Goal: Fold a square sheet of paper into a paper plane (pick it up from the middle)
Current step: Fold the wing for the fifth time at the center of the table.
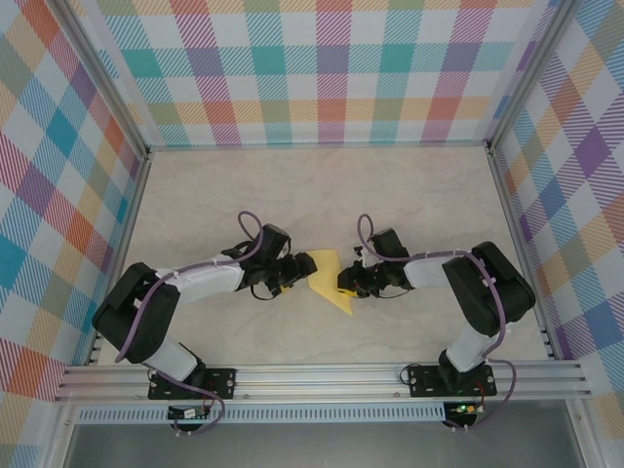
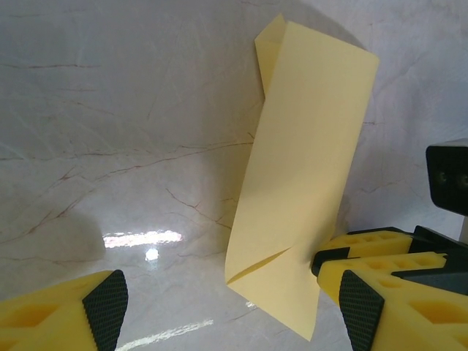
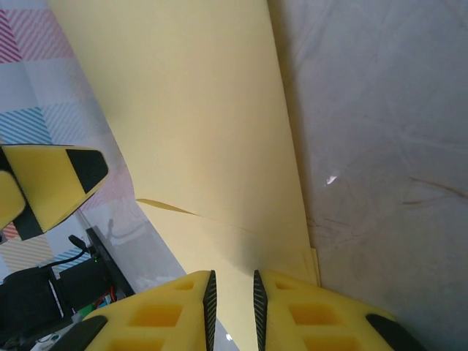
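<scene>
Thin yellow paper sheet (image 1: 327, 277) sits centre of the top view, just below the middle of the frame, between the two arms. It is folded into a narrow layered strip with a pointed lower end. In the left wrist view it runs from upper right down to bottom centre and lies broad face up, about flat on the pale marbled desk (image 1: 244, 195). A small folded-over flap (image 2: 257, 268) shows near its lower left edge.

Right hand (image 3: 232, 307): jaws almost together, over the sheet but not pinching it, at the bottom of the right wrist view. The paper fans up and away from the jaws.

Left hand (image 2: 232, 306): black pads wide apart at the lower left and lower right corners, gripping nothing. The sheet's lower tip lies between them, nearer the right-side pad. I can't tell if it touches.

Handling, as a judgement:
- The sheet is near weightless and floppy, and it bends under any push.
- It should be stiffer along the creases where the layers stack.
- It dents and mis-creases easily, and would tear if the two hands pull against each other.
- The paper face is smooth, but the textured pads should hold it with a light squeeze.

Best hold for the left hand is probably the layered lower part by the flap, well apart from the right hand. The hand should close gently across the flat faces. A single-layer free edge would probably just buckle.
</scene>
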`<state>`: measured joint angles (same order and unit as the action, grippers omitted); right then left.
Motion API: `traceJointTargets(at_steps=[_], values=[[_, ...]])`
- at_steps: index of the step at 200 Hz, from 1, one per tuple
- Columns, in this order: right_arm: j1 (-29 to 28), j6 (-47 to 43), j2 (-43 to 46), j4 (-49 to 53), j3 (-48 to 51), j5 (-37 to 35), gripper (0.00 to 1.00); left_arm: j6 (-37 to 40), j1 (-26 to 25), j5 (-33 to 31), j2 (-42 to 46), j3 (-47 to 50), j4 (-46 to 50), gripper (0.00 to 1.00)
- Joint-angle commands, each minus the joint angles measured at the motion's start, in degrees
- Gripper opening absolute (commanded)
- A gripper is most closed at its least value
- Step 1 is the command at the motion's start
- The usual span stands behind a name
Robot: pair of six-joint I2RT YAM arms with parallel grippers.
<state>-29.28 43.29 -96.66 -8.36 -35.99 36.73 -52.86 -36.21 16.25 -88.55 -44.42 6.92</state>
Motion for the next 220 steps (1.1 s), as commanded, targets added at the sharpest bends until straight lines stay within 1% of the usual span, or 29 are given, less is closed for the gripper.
traceJointTargets(at_steps=[1,23,132,172,189,220], values=[[0.2,0.9,-0.4,-1.7,1.2,0.5,0.23,1.2,0.8,1.1,-1.5,-2.6,-1.0,0.78],[0.4,-0.4,0.7,0.8,0.4,-0.3,0.24,1.2,0.8,1.7,-3.1,-3.6,-1.8,0.78],[1.5,0.4,-1.9,-1.4,2.4,-0.1,0.24,-0.2,0.9,4.4,-9.4,-6.4,-6.9,0.73],[1.7,0.4,-2.4,-1.5,2.7,-0.1,0.24,-1.5,0.9,6.0,-10.4,-6.4,-9.3,0.68],[1.7,0.5,-2.9,-1.6,2.8,0.0,0.24,-2.3,0.9,6.4,-10.2,-6.0,-10.9,0.63],[1.7,0.5,-3.1,-1.8,2.6,-0.1,0.24,-4.6,1.5,8.2,-10.1,-3.7,-17.6,0.58]])
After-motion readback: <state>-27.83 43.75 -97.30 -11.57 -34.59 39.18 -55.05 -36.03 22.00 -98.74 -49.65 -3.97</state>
